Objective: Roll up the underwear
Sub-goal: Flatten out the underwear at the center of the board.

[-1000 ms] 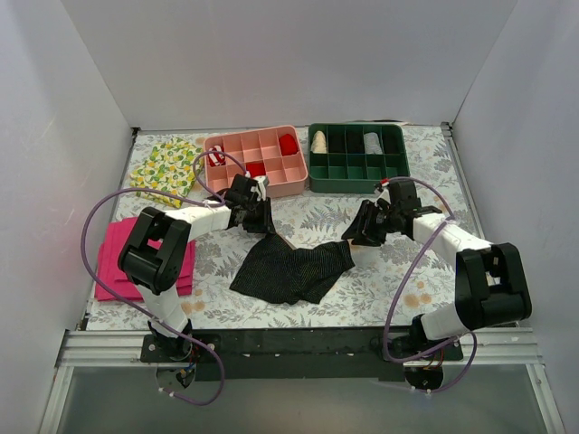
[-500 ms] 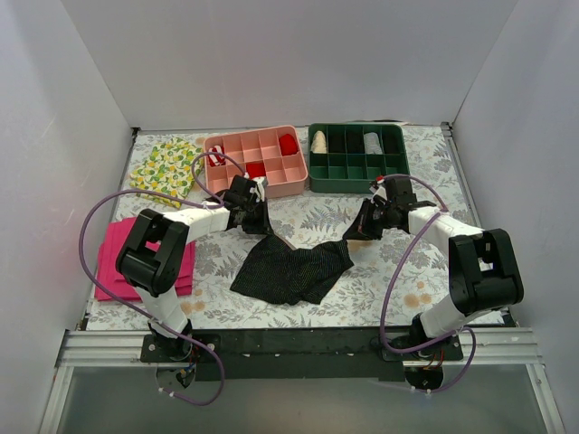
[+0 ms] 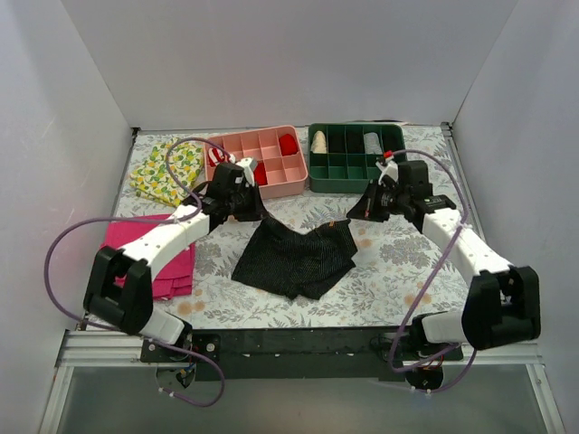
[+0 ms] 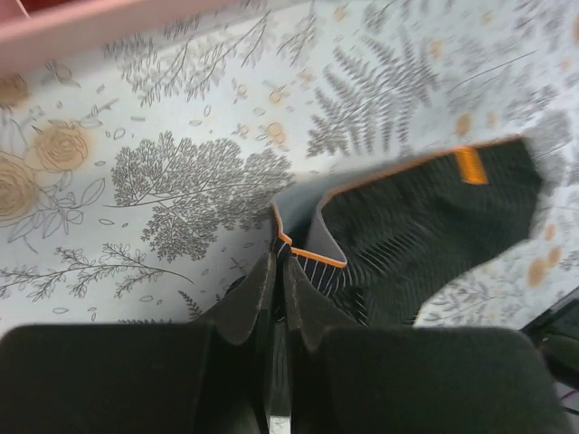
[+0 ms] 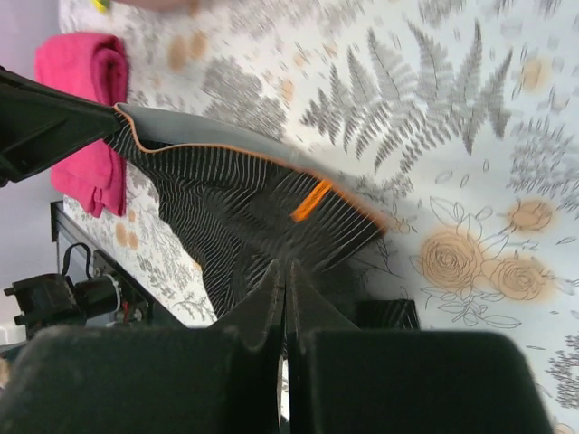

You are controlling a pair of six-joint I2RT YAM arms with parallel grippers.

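Observation:
The underwear [image 3: 294,260] is black with fine stripes and an orange-edged waistband, hanging from my left gripper at the table's middle. My left gripper [image 3: 256,215] is shut on its left waistband corner. In the left wrist view the fingertips [image 4: 280,264] pinch the orange-trimmed edge and the underwear [image 4: 425,217] trails off to the right. My right gripper [image 3: 359,215] is shut and empty. In the right wrist view that gripper [image 5: 286,269] holds nothing, and the band is slack. The legs lie on the patterned table.
A pink compartment tray [image 3: 285,188] and a green one [image 3: 330,185] stand just behind the grippers, holding several rolled items. A folded magenta cloth [image 3: 136,249] lies at the left and a lemon-print cloth [image 3: 163,172] at the back left. White walls enclose the table.
Both grippers have shut, the left one on its waistband corner, and moved up. The crumpled underwear has been drawn out flat and now hangs from the left one.

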